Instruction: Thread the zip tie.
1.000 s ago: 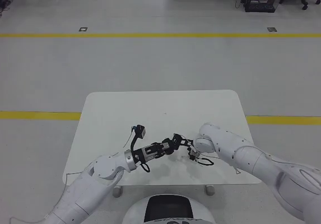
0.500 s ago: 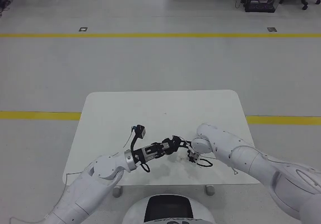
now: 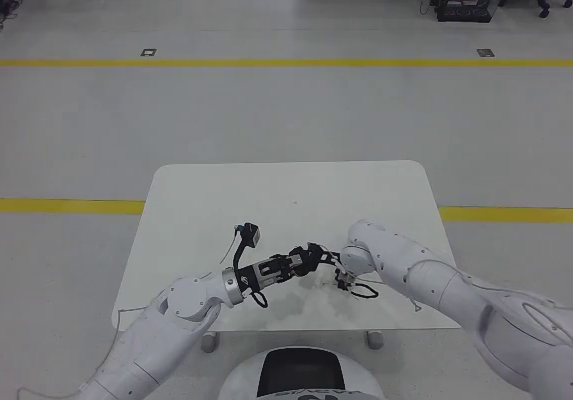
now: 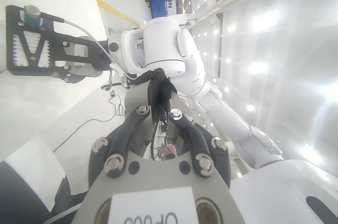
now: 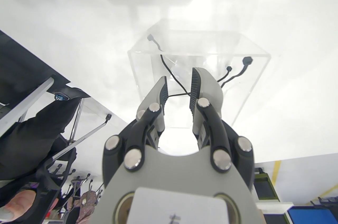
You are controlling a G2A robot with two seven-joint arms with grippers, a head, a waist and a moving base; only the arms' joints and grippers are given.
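Note:
Near the front middle of the white table (image 3: 286,190) both grippers meet. My left gripper (image 3: 313,253) is shut on a thin black zip tie (image 4: 155,127) that runs back between its fingers. My right gripper (image 5: 179,80) stands open just above a clear plastic block (image 5: 245,93). A black zip tie strap (image 5: 169,72) crosses the gap between its ribbed pads without being pinched. Zip tie heads (image 5: 247,60) show through the block's walls. In the left wrist view the right gripper's black camera bracket stands side-on close ahead.
The table's far half (image 3: 286,180) is bare. Its front edge (image 3: 296,328) lies a little nearer to me than the two grippers. White floor with yellow lines (image 3: 56,206) surrounds the table.
My right arm has edged slightly to the left, bringing its gripper closer to the left gripper. The left arm has kept still.

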